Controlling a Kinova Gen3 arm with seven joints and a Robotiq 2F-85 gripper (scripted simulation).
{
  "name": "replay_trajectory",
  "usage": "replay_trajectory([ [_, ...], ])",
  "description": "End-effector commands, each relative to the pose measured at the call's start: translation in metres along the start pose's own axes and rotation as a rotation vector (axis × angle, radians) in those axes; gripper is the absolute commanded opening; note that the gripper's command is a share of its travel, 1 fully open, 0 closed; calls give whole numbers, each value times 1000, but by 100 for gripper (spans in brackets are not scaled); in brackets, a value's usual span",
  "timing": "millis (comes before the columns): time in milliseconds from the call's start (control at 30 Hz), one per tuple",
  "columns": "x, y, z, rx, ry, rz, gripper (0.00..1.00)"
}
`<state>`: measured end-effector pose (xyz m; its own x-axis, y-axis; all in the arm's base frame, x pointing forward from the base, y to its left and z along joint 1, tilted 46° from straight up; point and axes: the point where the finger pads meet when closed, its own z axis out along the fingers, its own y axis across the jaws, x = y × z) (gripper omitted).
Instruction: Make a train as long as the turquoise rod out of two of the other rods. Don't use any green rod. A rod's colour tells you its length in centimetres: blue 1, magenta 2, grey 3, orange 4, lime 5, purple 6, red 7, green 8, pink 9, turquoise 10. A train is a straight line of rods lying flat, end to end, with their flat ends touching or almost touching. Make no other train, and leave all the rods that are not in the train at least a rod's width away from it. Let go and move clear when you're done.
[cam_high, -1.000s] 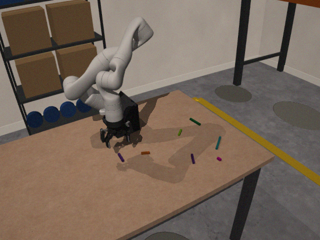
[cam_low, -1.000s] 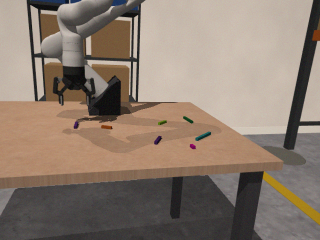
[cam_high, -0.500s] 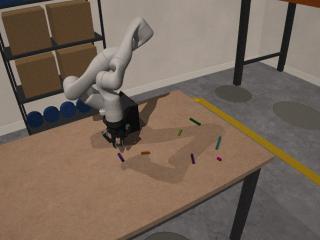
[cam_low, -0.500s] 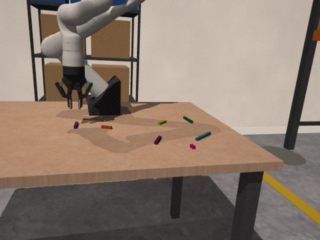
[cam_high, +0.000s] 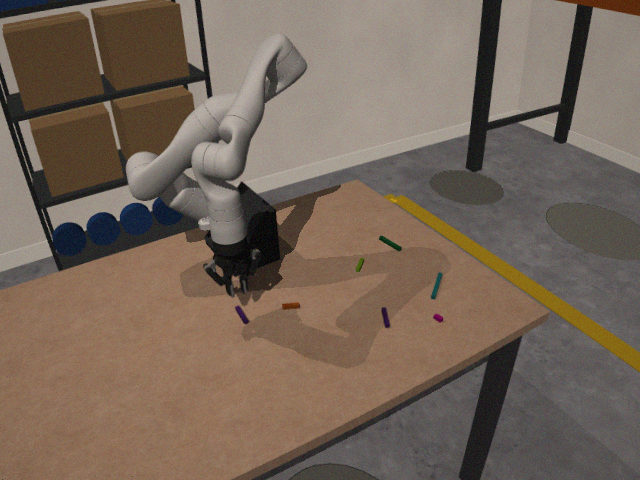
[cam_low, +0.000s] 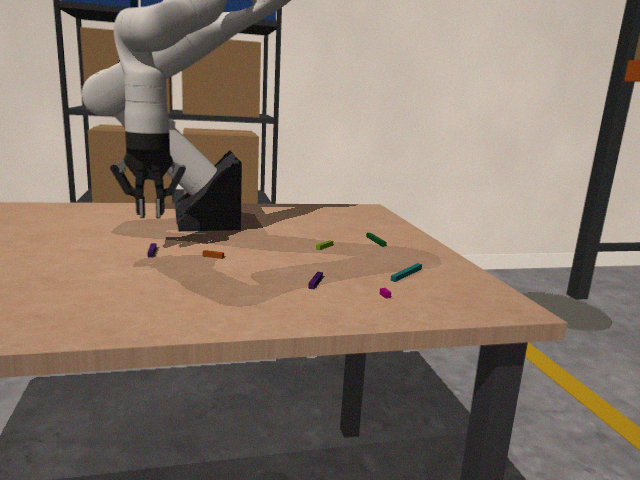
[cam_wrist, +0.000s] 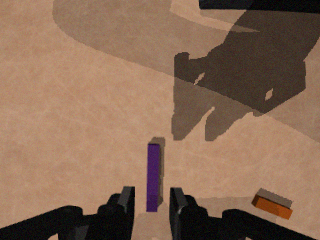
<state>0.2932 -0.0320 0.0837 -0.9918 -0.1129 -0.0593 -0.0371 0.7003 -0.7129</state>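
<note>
My gripper (cam_high: 237, 291) (cam_low: 149, 210) (cam_wrist: 152, 201) is partly open, empty, above the table, pointing down. In the wrist view a purple rod (cam_high: 241, 314) (cam_low: 151, 250) (cam_wrist: 153, 175) shows between and beyond the fingertips, flat on the table below them. An orange rod (cam_high: 291, 305) (cam_low: 212, 254) (cam_wrist: 272, 206) lies to its right, apart from it. A second purple rod (cam_high: 385, 317) (cam_low: 315, 280) lies farther right. The turquoise rod (cam_high: 436, 285) (cam_low: 406, 272) lies near the right side, with a short magenta rod (cam_high: 438, 317) (cam_low: 385, 292) nearer the front. No rods touch.
A lime rod (cam_high: 359, 265) (cam_low: 324, 244) and a green rod (cam_high: 390, 243) (cam_low: 376, 239) lie farther back on the table (cam_high: 155, 387) (cam_low: 129, 310). The arm's black base (cam_high: 263, 232) (cam_low: 222, 206) stands behind the gripper. The arm's shadow crosses several rods.
</note>
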Motion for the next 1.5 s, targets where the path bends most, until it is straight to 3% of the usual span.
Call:
replay_trajectory([
  [0,0,0,0,-1,-1,0,24],
  [633,0,0,5,-1,-1,0,24],
  [1467,0,0,38,-1,-1,0,24],
])
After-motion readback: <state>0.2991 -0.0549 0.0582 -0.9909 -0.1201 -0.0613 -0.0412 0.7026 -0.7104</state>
